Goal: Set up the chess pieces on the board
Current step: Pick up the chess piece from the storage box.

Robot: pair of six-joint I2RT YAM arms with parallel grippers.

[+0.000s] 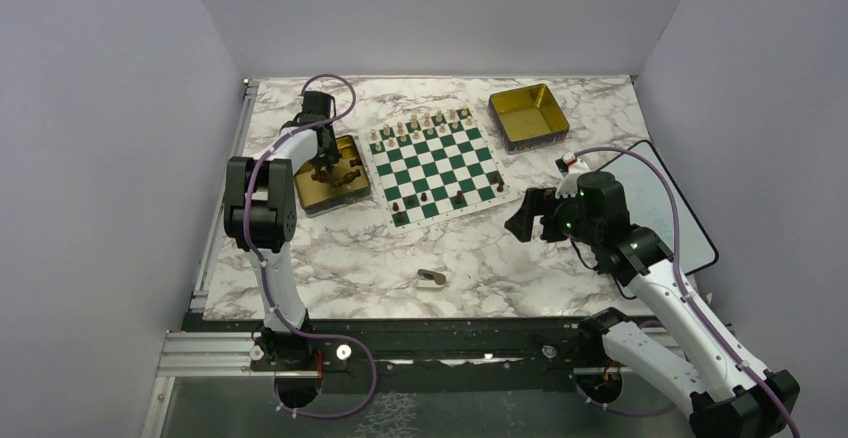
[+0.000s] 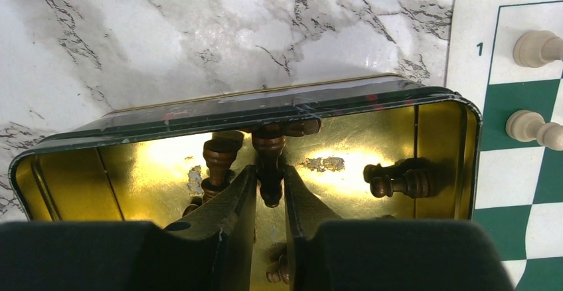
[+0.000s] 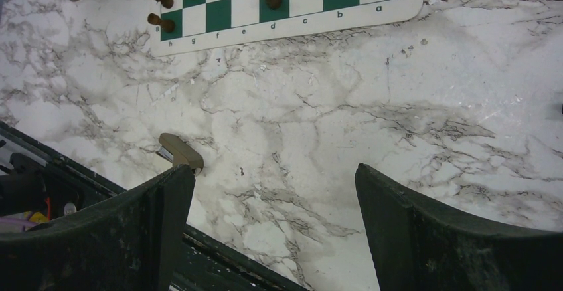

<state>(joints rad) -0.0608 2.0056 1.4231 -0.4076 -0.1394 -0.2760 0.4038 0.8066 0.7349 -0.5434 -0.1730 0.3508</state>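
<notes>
Left claw (image 2: 270,194) is down in the tin (image 2: 199,115) just left of the board (image 1: 432,166), fingers pinched on a dark piece (image 2: 269,146). More dark pieces (image 2: 398,181) lie loose around it. Right claw (image 3: 272,175) is spread wide, gripping nothing, over the marble surface (image 3: 319,105) off the board's near right corner. A few dark ones stand on the board's near rows, and pale pieces (image 1: 420,126) line its far side.

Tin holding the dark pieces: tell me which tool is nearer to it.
Left. The left tool reaches down inside the tin, closed around a dark piece. The right tool hangs open over the table beyond the board's other side.
</notes>
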